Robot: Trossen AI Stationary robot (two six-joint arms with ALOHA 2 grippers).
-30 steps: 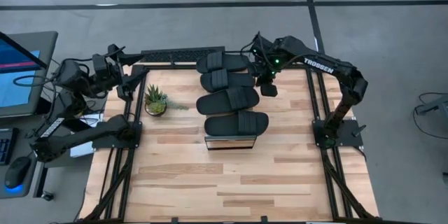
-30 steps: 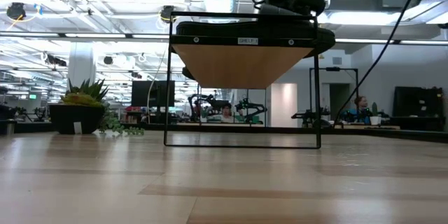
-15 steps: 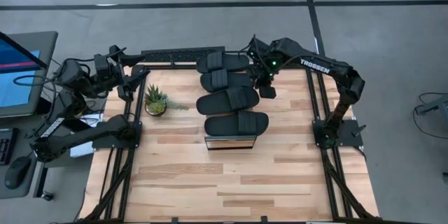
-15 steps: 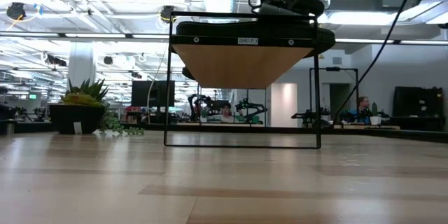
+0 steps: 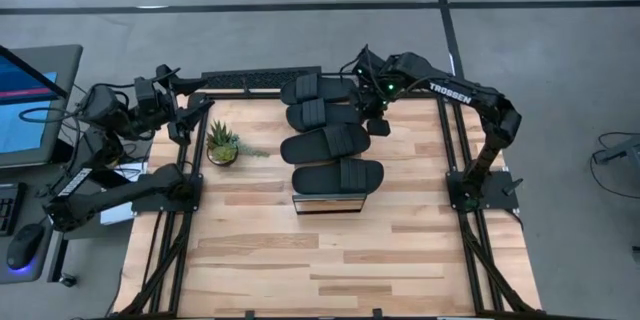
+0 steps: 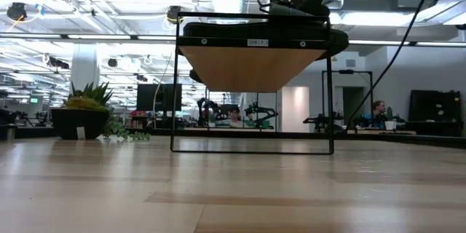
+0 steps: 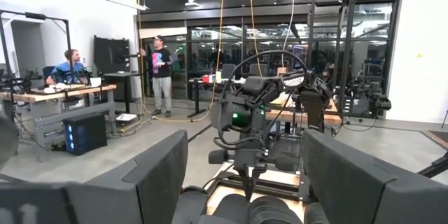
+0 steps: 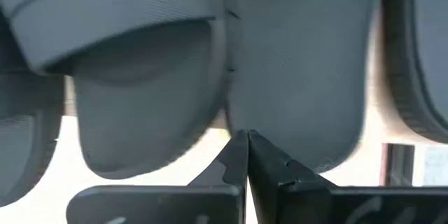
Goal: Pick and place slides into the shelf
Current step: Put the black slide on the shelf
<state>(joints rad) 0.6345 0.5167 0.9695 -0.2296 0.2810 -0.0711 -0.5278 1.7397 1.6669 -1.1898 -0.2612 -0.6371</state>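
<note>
In the high view, four black slides lie side by side across the shelf (image 5: 325,203): the farthest (image 5: 318,88), the second (image 5: 322,114), the third (image 5: 325,144) and the nearest (image 5: 338,175). In the low view the shelf (image 6: 251,42) stands raised on thin legs. My right gripper (image 5: 372,112) is shut. In the right wrist view its tips (image 8: 246,138) stand at the seam between the right ends of the two middle slides (image 8: 301,77). My left gripper (image 7: 245,182) is open and waits at the table's far left corner (image 5: 188,112). My right gripper comes down from above, slanting from the table's right. Its shut fingertips (image 8: 238,147) stand at the edge where two slide soles (image 8: 227,115) meet. Whether they touch either sole I cannot tell.
A small potted plant (image 5: 222,145) stands left of the shelf and also shows in the low view (image 6: 84,113). A dark bar (image 5: 245,80) lies along the far edge. Bare wood (image 5: 330,260) spreads over the near half. People stand in the room beyond.
My right gripper has moved a little toward the table's left and far edge, closer to the right ends of the middle slides. The slides have kept their places.
</note>
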